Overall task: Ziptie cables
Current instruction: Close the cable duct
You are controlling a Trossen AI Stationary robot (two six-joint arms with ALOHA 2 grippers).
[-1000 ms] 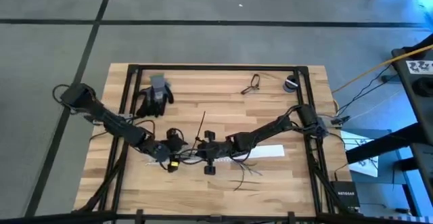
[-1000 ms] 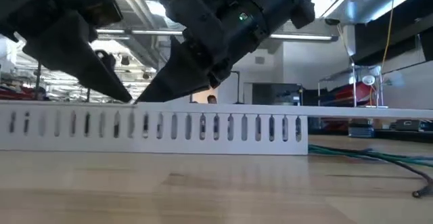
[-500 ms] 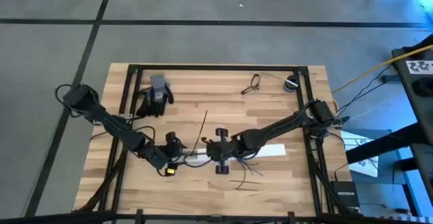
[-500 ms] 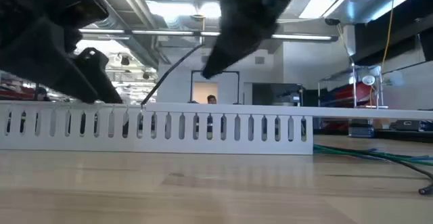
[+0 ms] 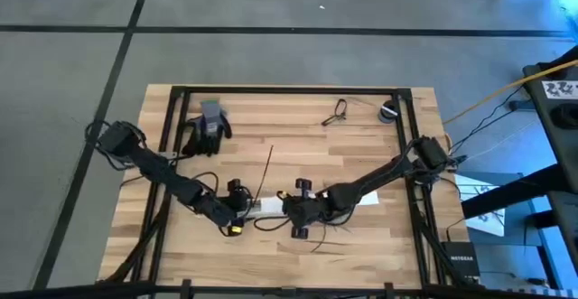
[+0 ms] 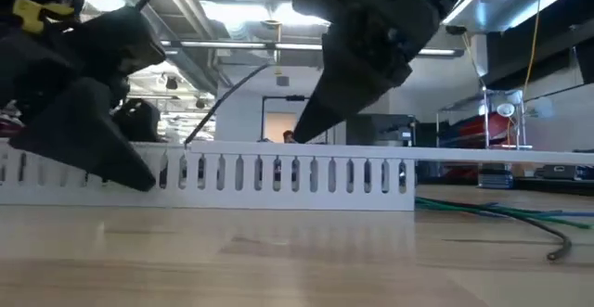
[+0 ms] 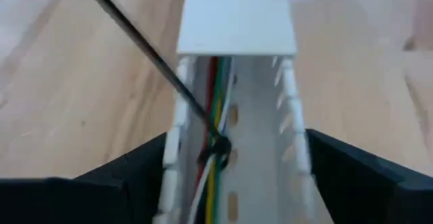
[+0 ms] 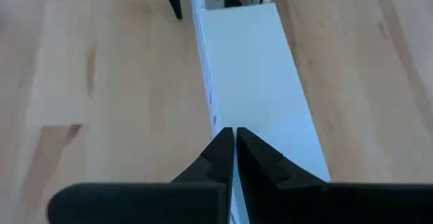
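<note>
Left wrist view gives us the key geometry: the cables [image 7: 215,163], coloured strands of red, green, yellow and white here, lie inside a white slotted duct [image 7: 260,149] and run along its length, straight ahead of the left tool [image 7: 233,183]. A black ziptie [image 7: 218,147] is looped round the bundle, and its long tail rises away at a slant. The left tool's fingers [image 7: 122,176] stand spread, one on each side of the duct walls, gripping the duct between them.

High view: the duct [image 5: 361,199] lies left-to-right across the near half of the desk [image 5: 298,123], with the left tool [image 5: 237,210] at its left end and the right tool [image 5: 301,213] just beside it. The ziptie tail [image 5: 264,168] slants up and away from between them. Loose cable ends [image 5: 330,238] splay out on the desk below the right arm.

Right wrist view: the right tool [image 8: 233,149] has its fingers pressed together over the duct cover [image 8: 254,82], holding nothing visible.

Our judgement: the tie sits on the duct's long axis directly ahead of the left tool, so the left arm is nearer. The tail leans away from the duct, so any pull must follow that slant.
</note>
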